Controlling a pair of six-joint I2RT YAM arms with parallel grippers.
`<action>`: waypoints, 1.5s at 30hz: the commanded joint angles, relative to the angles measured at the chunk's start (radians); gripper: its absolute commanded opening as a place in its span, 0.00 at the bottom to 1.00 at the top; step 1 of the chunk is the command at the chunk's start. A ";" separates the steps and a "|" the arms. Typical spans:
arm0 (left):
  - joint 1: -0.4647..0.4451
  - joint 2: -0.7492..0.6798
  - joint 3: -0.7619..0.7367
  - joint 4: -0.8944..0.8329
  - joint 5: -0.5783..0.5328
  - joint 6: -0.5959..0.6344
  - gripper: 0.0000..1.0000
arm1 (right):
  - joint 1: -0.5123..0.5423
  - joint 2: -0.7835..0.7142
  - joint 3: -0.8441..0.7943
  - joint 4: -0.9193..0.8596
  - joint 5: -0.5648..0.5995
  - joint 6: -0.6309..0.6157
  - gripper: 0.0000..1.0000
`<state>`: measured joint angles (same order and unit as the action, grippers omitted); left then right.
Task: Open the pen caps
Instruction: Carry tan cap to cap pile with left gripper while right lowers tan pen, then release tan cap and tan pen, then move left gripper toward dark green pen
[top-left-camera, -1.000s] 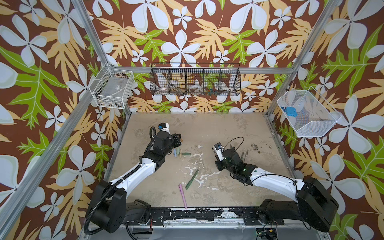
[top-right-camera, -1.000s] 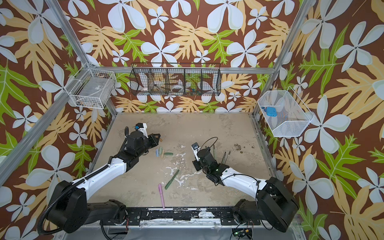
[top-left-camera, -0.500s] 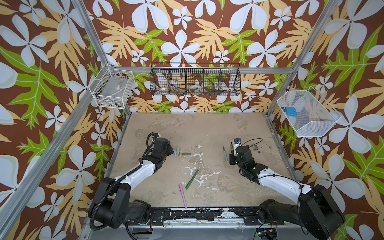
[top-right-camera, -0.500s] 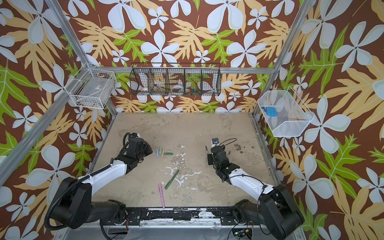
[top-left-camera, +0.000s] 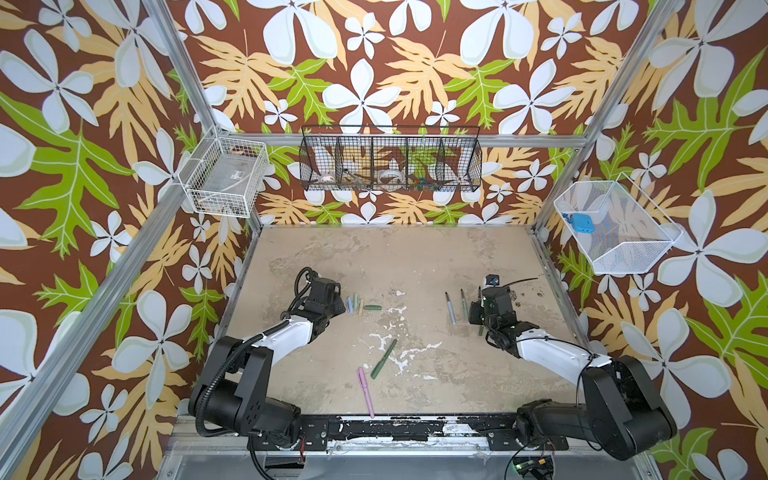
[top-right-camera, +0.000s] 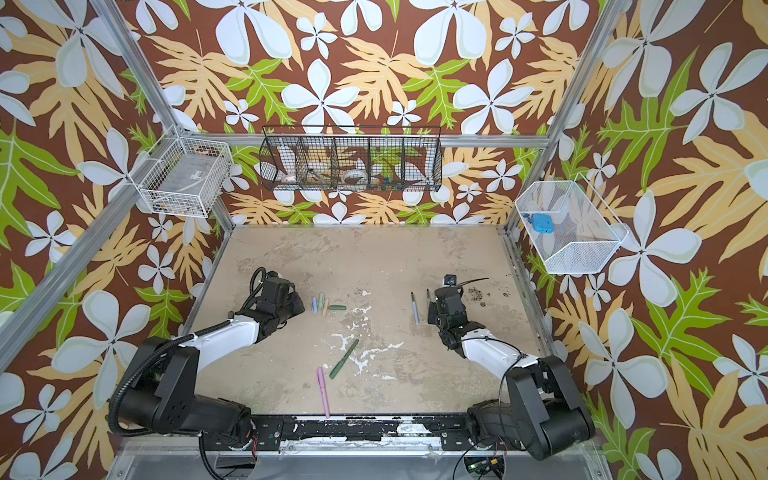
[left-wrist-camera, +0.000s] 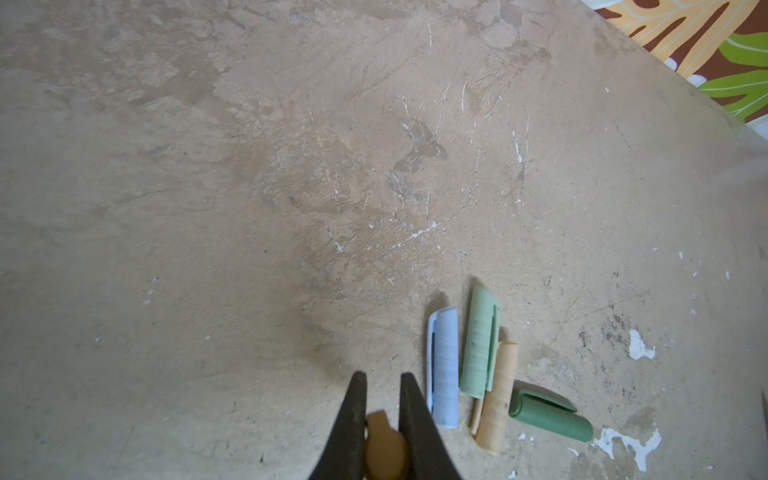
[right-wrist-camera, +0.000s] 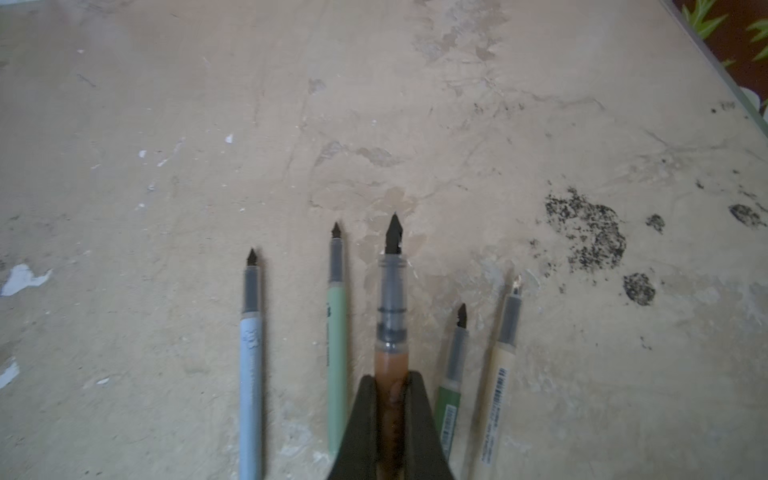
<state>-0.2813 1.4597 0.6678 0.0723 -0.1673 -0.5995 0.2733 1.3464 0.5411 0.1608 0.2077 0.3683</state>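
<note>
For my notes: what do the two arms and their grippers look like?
Both arms match: bulky black joint housings with a white forearm shell, left arm, right arm. A ribbed black hose loops along the left; thin black wires trail the right. The left gripper and right gripper have dark, tapering wedge fingers.

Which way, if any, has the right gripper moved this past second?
Yes: the right gripper, holding the brown pen, moved right, away from the capped green pen toward the table's edge.
</note>
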 joint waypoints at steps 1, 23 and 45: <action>0.004 0.014 0.015 -0.035 0.022 0.022 0.00 | -0.022 0.033 0.016 0.016 -0.087 0.036 0.00; 0.005 0.109 0.038 -0.049 0.042 0.040 0.12 | -0.055 0.204 0.091 -0.019 -0.145 0.079 0.00; 0.006 0.090 0.034 -0.045 0.074 0.055 0.41 | -0.063 0.101 0.049 0.032 -0.185 0.064 0.27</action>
<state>-0.2768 1.5673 0.7059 0.0242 -0.1017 -0.5488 0.2096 1.4738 0.6006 0.1600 0.0273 0.4404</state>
